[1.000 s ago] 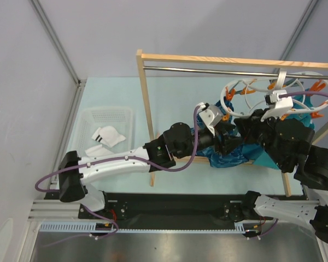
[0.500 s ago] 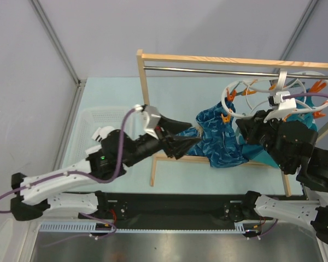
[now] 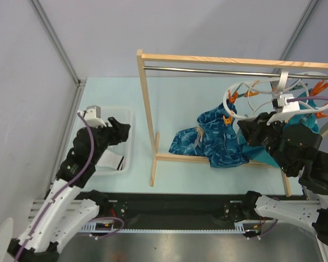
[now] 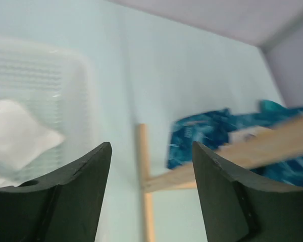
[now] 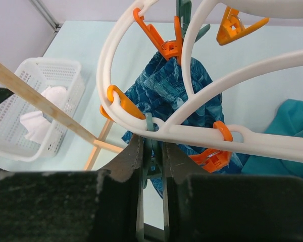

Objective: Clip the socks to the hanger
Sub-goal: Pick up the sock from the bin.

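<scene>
The left gripper (image 4: 151, 147) is seen released and empty above the basket (image 5: 70, 91), in which the socks (image 5: 43, 108) are lying. The right gripper (image 5: 152, 146) is clenched on a clip (image 5: 149, 125) of the hanger (image 5: 272, 143). Both socks could be taken together, or the basket lifted, if its wall is caught.

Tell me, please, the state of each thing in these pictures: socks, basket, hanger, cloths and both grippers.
socks: lying in the basket, not clipped.
basket: holds the socks.
hanger: hooked over the rail.
blue cloth: clipped to the hanger, hanging down.
teal garment: behind the hanger; its fastening is hidden.
left gripper: open, empty, by the basket.
right gripper: shut on a hanger clip.
</scene>
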`<act>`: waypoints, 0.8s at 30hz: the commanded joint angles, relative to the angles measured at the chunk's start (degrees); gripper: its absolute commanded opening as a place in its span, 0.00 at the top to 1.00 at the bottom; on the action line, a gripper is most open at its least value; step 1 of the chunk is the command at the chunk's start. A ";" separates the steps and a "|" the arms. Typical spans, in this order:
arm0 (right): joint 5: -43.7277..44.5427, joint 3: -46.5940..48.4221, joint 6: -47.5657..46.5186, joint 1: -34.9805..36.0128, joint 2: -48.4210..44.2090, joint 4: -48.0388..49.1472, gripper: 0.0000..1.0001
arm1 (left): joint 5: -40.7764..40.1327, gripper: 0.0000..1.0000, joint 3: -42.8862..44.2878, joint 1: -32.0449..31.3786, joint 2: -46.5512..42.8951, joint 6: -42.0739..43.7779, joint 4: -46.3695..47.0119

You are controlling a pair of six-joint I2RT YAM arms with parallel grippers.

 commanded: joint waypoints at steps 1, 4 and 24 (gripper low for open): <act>0.13 0.05 0.08 0.06 -0.72 0.78 1.00 | 8.52 0.27 0.01 14.43 5.33 -2.55 -7.45; -0.04 -0.04 0.25 0.06 -0.72 0.78 1.00 | 8.73 0.23 2.20 24.11 14.03 -5.19 -10.78; -2.33 -3.03 1.31 0.06 -3.70 1.92 1.00 | -12.02 0.40 2.82 41.27 36.53 -23.90 -7.90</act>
